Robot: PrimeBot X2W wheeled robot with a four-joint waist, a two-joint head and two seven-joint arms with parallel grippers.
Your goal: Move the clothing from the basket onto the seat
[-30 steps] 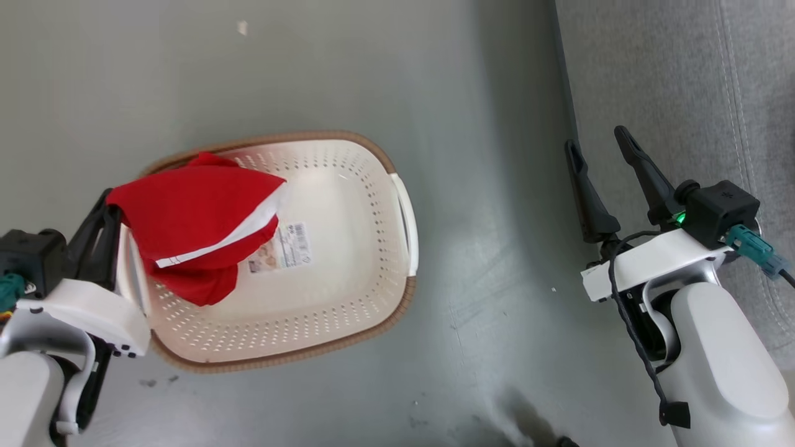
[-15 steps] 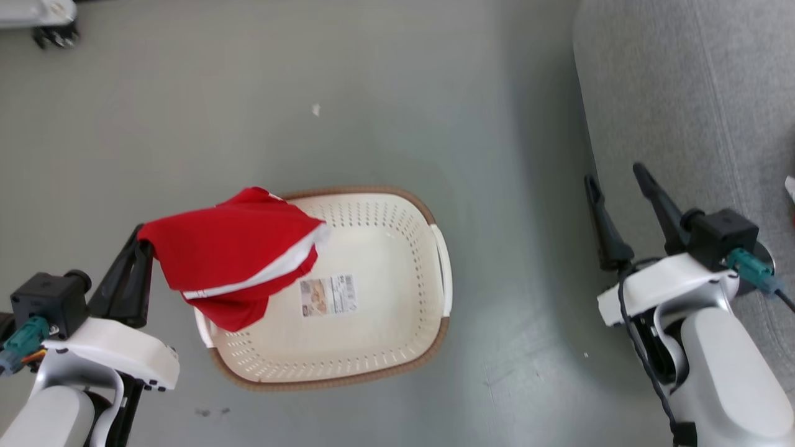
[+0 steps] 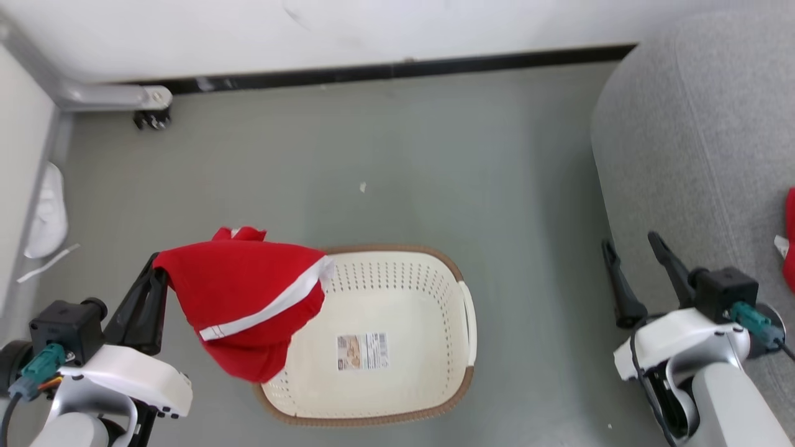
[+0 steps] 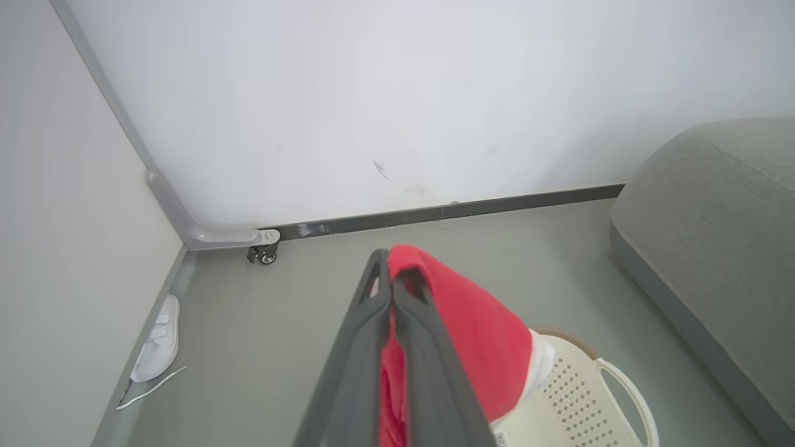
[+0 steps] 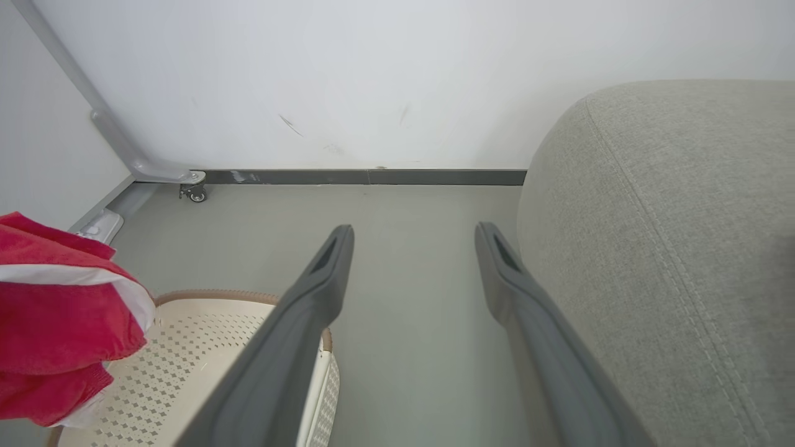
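Looking up and farther out than a second ago, now taking in the wall point(image 3: 372, 25) and the dark strip along the far edge of the floor point(image 3: 435, 155). Covering less of the basket point(image 3: 410, 298) with the red clothing point(image 3: 248, 298) than before, and leaving the label point(image 3: 363, 351) on the basket's bottom bare.

Pinching the clothing in the left tool point(image 3: 155, 282), with the two dark fingers pressed together on the cloth. Holding it up in the air, off the floor, over the basket's far left corner and partly out past the brown rim. Showing a white stripe running across the red. Letting the lower folds droop down toward the basket's left side.

Leaving the basket sitting flat on the floor, between the two tools.

Holding the right tool point(image 3: 629, 243) up with its fingers spread wide apart. Hovering it just beside the rounded near edge of the big grey seat point(image 3: 683, 155), well apart from the basket.

Seeing another bit of red cloth point(image 3: 790, 239) lying on the seat, at the right edge of the head view, too cut off to tell more.

Seeing a white shoe point(image 3: 46, 217) resting by the left edge of the floor, next to the side wall, with a thin white strip just beside it. Seeing a small wheel point(image 3: 149, 118) under a grey bar at the far left corner of the floor. Seeing a tiny white scrap point(image 3: 363, 186) on the floor past the basket.
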